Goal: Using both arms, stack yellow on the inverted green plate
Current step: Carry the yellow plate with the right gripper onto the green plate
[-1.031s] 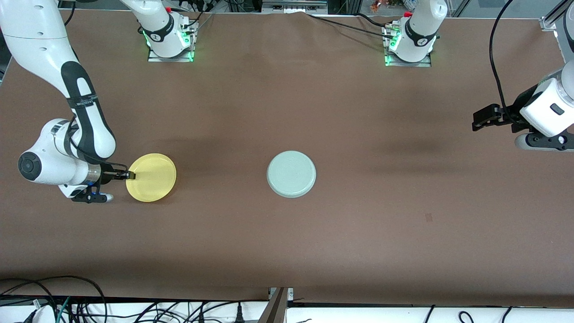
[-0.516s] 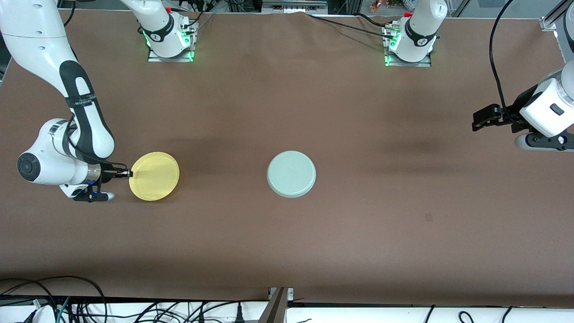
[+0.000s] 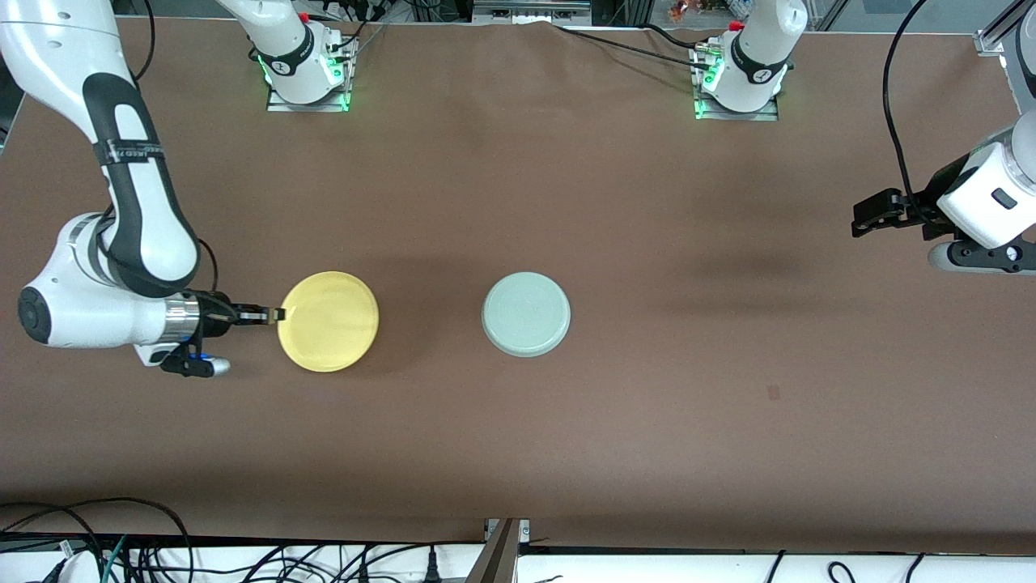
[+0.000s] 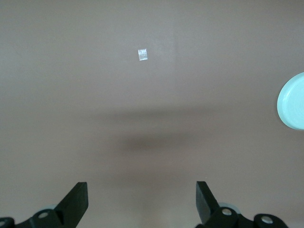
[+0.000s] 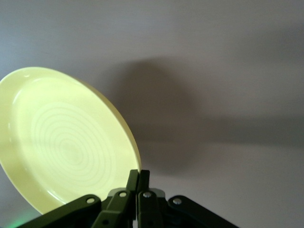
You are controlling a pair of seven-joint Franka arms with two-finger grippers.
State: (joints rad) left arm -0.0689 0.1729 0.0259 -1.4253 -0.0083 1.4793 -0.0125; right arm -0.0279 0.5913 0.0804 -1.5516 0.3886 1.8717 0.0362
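Observation:
The yellow plate hangs well above the table toward the right arm's end, its shadow on the cloth beneath it. My right gripper is shut on its rim at the side away from the green plate. The green plate lies upside down at the table's middle, its flat ringed underside up. My left gripper waits open over bare table at the left arm's end, with nothing between its fingers.
The brown table cloth is bare around both plates. A small pale mark sits on the cloth nearer to the front camera than the green plate. Cables run along the table's front edge.
My right gripper closed on the yellow plate's rim, lifted it and carried it toward the green plate. The left arm and the green plate have not moved.

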